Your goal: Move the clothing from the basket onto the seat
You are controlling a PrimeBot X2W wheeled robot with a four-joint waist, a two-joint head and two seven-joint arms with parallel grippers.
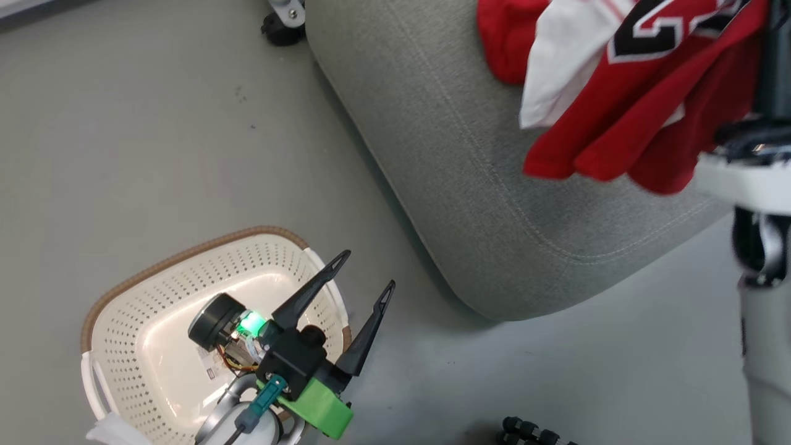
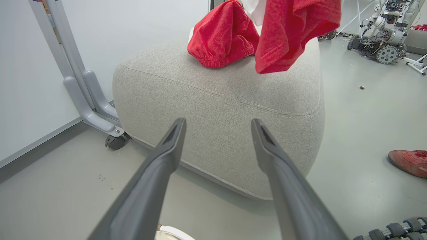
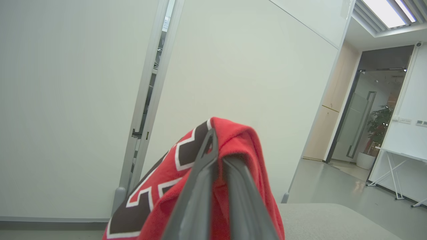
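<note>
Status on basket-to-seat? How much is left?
Done: one red garment lies on the seat; the basket shows no clothing where visible. In hand: right gripper shut on the jersey, hanging over the seat. Remaining: lower and release it. Also: left gripper open above the basket.

- Jersey [image 1: 618, 130]: red, white panel, black numbers edged white.
- Second garment [image 2: 222, 35]: plain red.
- Seat [image 1: 469, 185]: light grey weave.
- Basket [image 1: 142, 290]: cream-white, dotted holes, brown rim.
- Shoe [image 2: 408, 161], far right: red.

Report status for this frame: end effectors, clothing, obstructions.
Left end effector open over basket. Right end effector shut on jersey, hanging above seat. Another red garment already on seat. Nothing seen blocking.
</note>
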